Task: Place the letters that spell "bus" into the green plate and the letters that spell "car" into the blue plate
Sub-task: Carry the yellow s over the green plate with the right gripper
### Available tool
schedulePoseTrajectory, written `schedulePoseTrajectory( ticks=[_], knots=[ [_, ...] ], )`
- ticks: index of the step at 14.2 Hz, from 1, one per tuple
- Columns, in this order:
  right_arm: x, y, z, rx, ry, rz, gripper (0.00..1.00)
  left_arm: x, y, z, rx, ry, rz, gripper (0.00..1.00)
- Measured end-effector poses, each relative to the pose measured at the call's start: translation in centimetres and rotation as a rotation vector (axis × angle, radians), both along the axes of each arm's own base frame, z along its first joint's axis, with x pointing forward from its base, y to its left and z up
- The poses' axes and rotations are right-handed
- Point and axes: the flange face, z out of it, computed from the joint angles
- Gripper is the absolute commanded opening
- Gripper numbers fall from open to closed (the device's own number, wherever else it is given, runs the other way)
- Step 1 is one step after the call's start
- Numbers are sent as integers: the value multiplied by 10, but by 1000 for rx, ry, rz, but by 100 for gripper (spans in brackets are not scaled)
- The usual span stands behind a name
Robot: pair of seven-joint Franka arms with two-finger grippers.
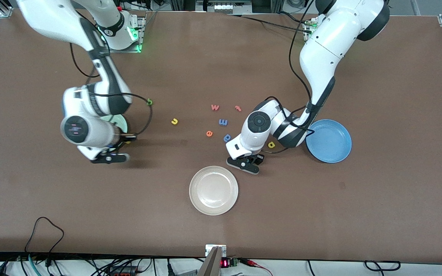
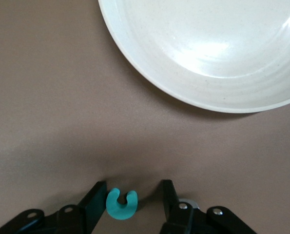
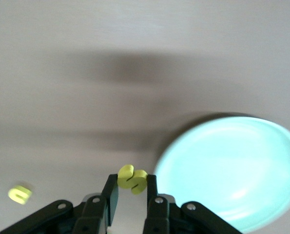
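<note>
My right gripper (image 3: 132, 183) (image 1: 126, 139) is shut on the yellow "s" (image 3: 132, 179), holding it just off the rim of the green plate (image 3: 227, 170) (image 1: 121, 122), which the right arm mostly hides in the front view. The yellow "u" (image 1: 174, 121) (image 3: 19, 194) and the dark green "b" (image 1: 149, 101) lie on the table. My left gripper (image 2: 132, 187) (image 1: 246, 163) is low at the table, open around the teal "c" (image 2: 121, 204). One finger touches the letter and the other stands apart. The yellow "a" (image 1: 271, 145) lies beside the blue plate (image 1: 328, 140).
A cream-white plate (image 1: 213, 190) (image 2: 135, 48) sits just nearer the front camera than the left gripper. A red "w" (image 1: 215, 107), a red "t" (image 1: 238, 108), a blue "m" (image 1: 223, 122), an orange "e" (image 1: 209, 133) and a blue "p" (image 1: 227, 137) lie mid-table.
</note>
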Motion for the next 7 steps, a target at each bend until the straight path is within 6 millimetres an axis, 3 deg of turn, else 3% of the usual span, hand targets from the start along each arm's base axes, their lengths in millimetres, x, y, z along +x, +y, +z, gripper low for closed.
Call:
schedulePoseTrajectory(
  ticks=[2, 4, 6, 7],
  knots=[
    [-5, -48, -9, 16, 28, 3, 19, -1, -1, 2, 0, -1, -2, 29],
    [-15, -84, -30, 31, 58, 7, 20, -1, -2, 3, -1, -1, -3, 24],
    [-29, -102, -52, 38, 60, 4, 22, -2, -3, 4, 2, 1, -6, 22],
    [-35, -103, -62, 39, 51, 7, 34, -2, -3, 4, 2, 1, -6, 22]
  ],
)
